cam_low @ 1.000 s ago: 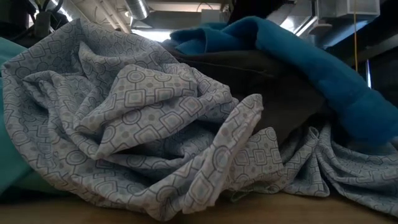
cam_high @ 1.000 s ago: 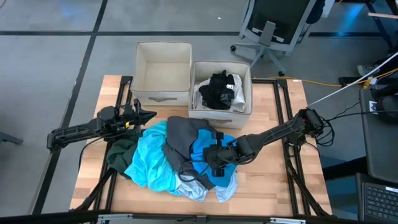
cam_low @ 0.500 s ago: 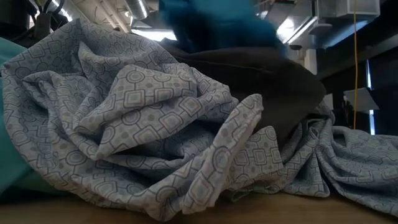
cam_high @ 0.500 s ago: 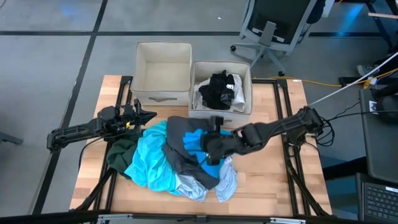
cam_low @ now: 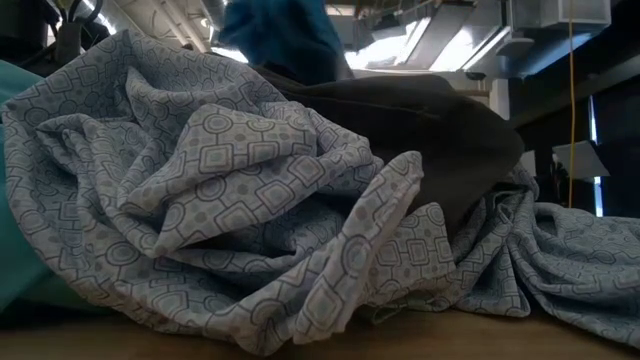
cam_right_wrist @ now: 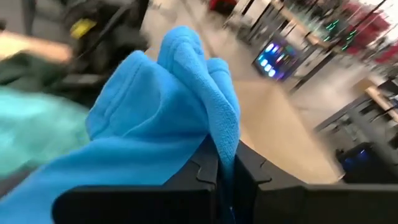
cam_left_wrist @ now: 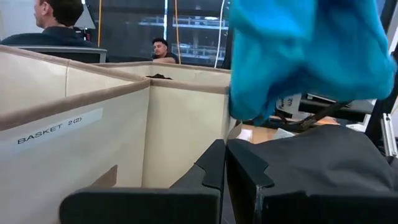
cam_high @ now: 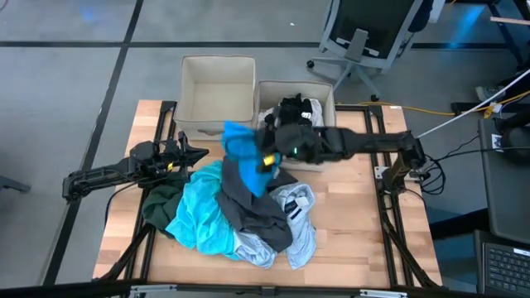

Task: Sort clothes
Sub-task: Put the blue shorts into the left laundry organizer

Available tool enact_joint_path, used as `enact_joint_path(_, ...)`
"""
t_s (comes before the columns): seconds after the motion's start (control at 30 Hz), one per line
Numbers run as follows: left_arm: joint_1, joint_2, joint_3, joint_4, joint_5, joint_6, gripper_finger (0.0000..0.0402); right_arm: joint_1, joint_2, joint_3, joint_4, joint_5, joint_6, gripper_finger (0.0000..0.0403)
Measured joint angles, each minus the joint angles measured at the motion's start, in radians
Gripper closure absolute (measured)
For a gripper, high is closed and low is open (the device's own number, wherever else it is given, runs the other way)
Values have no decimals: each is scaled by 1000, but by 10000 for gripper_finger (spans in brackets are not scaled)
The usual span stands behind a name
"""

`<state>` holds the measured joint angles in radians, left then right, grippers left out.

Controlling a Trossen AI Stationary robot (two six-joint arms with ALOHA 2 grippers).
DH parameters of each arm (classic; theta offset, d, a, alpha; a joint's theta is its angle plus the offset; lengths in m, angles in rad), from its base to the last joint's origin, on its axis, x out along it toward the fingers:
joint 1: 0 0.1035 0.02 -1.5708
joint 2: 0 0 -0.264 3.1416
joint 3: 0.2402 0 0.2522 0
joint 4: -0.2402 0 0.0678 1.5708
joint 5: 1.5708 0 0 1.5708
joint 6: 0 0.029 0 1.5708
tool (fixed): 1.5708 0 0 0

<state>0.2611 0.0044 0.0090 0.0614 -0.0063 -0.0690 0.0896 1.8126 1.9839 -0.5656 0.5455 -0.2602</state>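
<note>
My right gripper (cam_high: 267, 153) is shut on a bright blue garment (cam_high: 240, 157) and holds it up in front of the two beige boxes, above the pile. The garment also shows in the left wrist view (cam_left_wrist: 305, 56) and the low view (cam_low: 280, 35). On the table the pile holds a dark grey garment (cam_high: 248, 203), a turquoise one (cam_high: 195, 215), a dark green one (cam_high: 161, 199) and a pale blue-grey patterned one (cam_high: 294, 219). My left gripper (cam_high: 199, 153) is shut and empty at the pile's far left edge. My right gripper pinches a bunched fold of the bright blue garment (cam_right_wrist: 214, 134) between its two fingers, several layers thick. The fingers come from the table's right, pointing left. The garment hangs slack below and beside them, its lower end (cam_left_wrist: 249, 112) just above the dark grey garment.
The left beige box (cam_high: 217, 95) shows a bare inside. The right beige box (cam_high: 325, 136) holds black and white clothes (cam_high: 291, 117). Bare wooden table (cam_high: 356, 240) lies at the near right. People sit in the room beyond the table.
My right gripper has risen from the pile's right side and gone toward the table's far edge and left, still shut. The bright blue garment has been pulled off the dark grey one and lifted clear; it now hangs in front of the boxes.
</note>
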Motion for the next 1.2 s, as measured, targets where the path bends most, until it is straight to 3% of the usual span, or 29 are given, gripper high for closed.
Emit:
enact_joint_path(0.43,0,0,0,2,0,6,396,-306,24,0,428,-290,-88,382)
enact_joint_path(0.8,0,0,0,2,0,0,396,-479,222,0,867,-490,-80,382)
enact_joint_path(0.97,0,0,0,2,0,-1,396,-491,294,0,873,-505,-78,381)
enact_joint_path(1.2,0,0,0,2,0,-1,396,-489,363,0,729,-505,-78,381)
